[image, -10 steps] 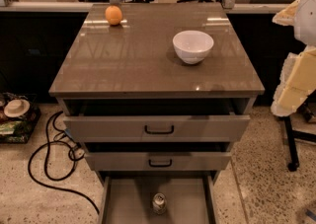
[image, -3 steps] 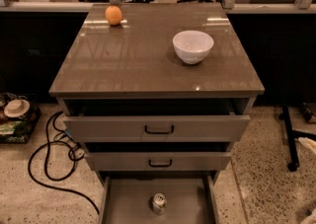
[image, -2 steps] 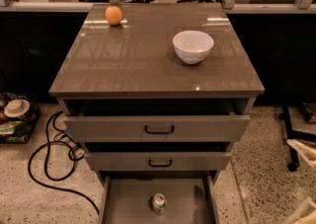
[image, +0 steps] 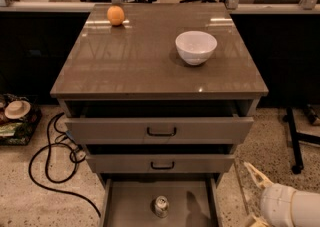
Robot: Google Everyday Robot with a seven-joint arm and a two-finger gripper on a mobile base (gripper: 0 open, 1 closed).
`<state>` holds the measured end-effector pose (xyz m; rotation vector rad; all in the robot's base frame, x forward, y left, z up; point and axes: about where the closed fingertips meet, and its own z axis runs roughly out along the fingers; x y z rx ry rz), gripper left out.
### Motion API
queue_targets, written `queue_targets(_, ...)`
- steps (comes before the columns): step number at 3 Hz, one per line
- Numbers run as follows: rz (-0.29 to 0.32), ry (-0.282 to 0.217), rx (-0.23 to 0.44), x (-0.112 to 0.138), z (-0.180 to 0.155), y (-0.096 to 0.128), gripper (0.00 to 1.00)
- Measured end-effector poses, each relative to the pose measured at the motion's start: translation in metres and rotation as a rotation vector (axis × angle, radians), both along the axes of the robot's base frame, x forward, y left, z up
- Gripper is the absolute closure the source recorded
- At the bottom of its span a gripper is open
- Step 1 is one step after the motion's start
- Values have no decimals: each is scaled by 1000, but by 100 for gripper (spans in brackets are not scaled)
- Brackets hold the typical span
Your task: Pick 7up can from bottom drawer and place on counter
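Observation:
The 7up can [image: 160, 206] stands upright on the flat grey floor of the pulled-out bottom drawer [image: 127, 206], silver top facing up. The glossy brownish-grey counter [image: 140, 66] tops the grey cabinet. My gripper [image: 250, 197] comes in at the lower right corner, white-bodied with pale fingers [image: 256, 174] spread apart and empty. It is to the right of the drawer, outside it, at about the can's height in the picture and well apart from the can.
A white bowl [image: 196, 47] and an orange fruit [image: 115, 15] sit on the counter. Two handled drawers [image: 161, 132] above the bottom one are partly pulled out. A black cable [image: 47, 171] loops on the floor at left; a black stand leg [image: 294, 143] is at right.
The arm, high at the right edge 3.3 s ago, left that spot. My gripper has since come into view at the lower right and moved left toward the bottom drawer. The can has not moved.

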<state>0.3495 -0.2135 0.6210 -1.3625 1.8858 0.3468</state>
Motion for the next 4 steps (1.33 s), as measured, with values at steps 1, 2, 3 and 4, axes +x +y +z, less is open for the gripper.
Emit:
queue_targets(1, -20, 2, 9, 19, -65, 17, 0)
queue_targets(2, -10, 4, 2, 51, -134, 38, 0)
queue_targets(3, -9, 4, 2, 51, -134, 39, 0)
queue_targets(4, -2, -3, 33, 53, -142, 44, 0)
